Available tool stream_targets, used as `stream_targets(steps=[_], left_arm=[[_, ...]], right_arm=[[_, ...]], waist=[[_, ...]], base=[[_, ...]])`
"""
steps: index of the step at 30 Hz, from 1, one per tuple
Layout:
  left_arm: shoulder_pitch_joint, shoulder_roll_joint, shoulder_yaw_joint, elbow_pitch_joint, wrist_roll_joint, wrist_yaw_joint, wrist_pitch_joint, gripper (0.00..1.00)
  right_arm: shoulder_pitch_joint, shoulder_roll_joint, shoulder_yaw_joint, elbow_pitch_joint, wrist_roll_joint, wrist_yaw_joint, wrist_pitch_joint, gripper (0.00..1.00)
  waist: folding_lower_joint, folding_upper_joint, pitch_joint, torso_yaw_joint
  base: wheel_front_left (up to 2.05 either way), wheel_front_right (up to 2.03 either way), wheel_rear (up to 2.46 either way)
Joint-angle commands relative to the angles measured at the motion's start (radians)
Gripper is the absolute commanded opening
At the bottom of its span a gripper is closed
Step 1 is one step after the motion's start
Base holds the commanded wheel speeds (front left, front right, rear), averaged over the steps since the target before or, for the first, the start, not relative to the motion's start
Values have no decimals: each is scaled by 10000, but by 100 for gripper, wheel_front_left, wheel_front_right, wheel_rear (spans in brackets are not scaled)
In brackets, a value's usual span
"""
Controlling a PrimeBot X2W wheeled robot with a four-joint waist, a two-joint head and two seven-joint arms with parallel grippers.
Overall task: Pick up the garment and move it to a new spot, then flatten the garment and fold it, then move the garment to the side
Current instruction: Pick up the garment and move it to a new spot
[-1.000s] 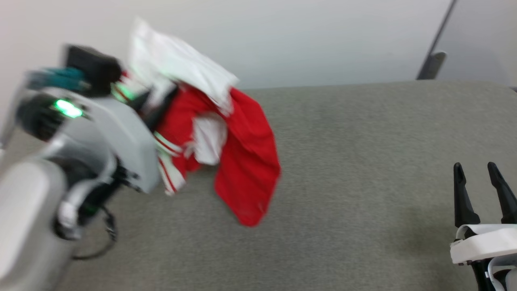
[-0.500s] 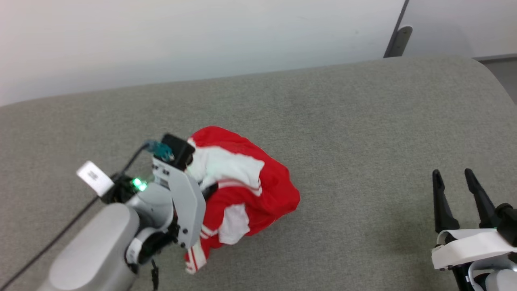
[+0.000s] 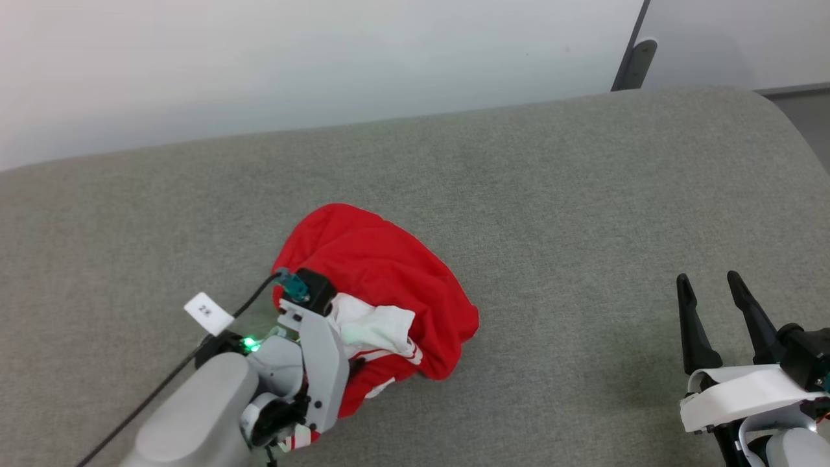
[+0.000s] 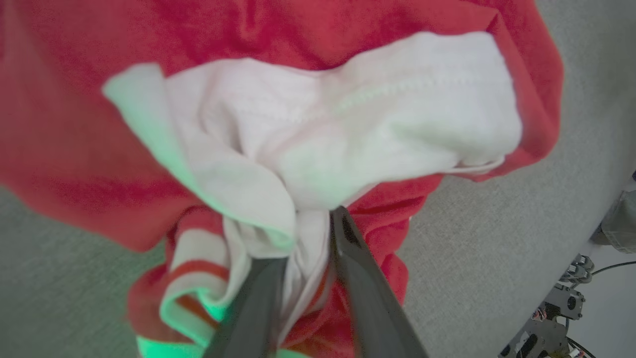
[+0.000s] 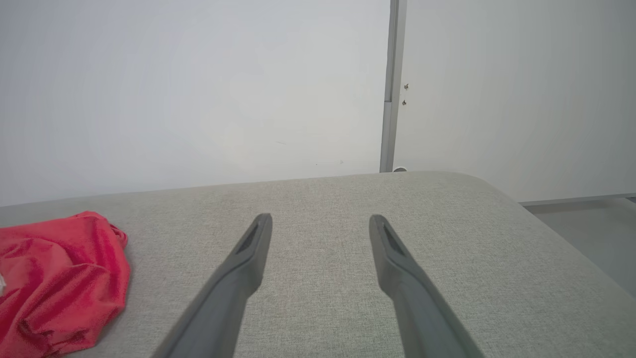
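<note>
1. Broad grey woven-fabric padded surface (image 3: 551,214), fine flecked weave, far right corner rounded. It spans the head view from 9 to 3 o'clock.
2. Plain white matte wall (image 3: 292,58) behind it at 12 o'clock. A thin grey upright strip (image 3: 632,55) runs down it at 1 o'clock.
3. Soft bright-red short-sleeved shirt with white sleeve ends, the garment (image 3: 376,266): crumpled in a rounded heap on the surface, at about 7 o'clock from the centre of the head view. Red knit domes over the top. A bunched white sleeve end sits on the near side, with thin red-and-white stripes below it.
4. Pale grey smooth-shelled left forearm (image 3: 194,415), entering at 7 o'clock, its wrist pressed against the heap's near edge. A green light (image 3: 248,342) glows on the wrist and tints the white cloth.
5. Right gripper (image 3: 707,279), two long dark tapered fingers on a white bracket, at 4 o'clock, well apart from the garment. The fingers are spread wide with nothing between them.
6. Left gripper (image 4: 310,243): dark fingers narrowly parted, with a fold of white cloth in the gap touching both. Pinched or merely flanked, cannot tell.
7. Thin black cable (image 3: 162,383) along the left arm.
8. Small white rectangular tag (image 3: 208,313) on the cable. It has a short dark marking, possibly "2X", too small to be sure.
</note>
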Motion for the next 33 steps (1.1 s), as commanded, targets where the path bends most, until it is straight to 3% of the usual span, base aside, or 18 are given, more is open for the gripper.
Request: stream_targets(steps=[1, 8, 16, 27, 33], left_arm=[[148, -25, -117, 194, -57, -38, 52, 100], [-298, 118, -260, 200, -37, -212, -296, 100], [-153, 894, 346, -989, -519, -221, -885, 100], [1315, 2099, 2015, -2284, -523, 256, -4050, 100], [2413, 2319, 2802, -2217, -602, 389, -6049, 100]], right_arm=[[-85, -35, 53, 18, 23, -14, -39, 100], [42, -187, 85, 60, 62, -14, -47, 100], [333, -327, -1, 44, 76, -14, -49, 100], [694, -403, -88, 21, 90, -14, -51, 100], [789, -487, -156, 87, 85, -14, -39, 100]], waist=[[0, 0, -52, 39], [0, 0, -372, 341], [0, 0, -784, 880], [0, 0, -1297, 1609], [0, 0, -1459, 1963]], base=[[0, 0, 0], [0, 0, 0], [0, 0, 0], [0, 0, 0], [0, 0, 0]])
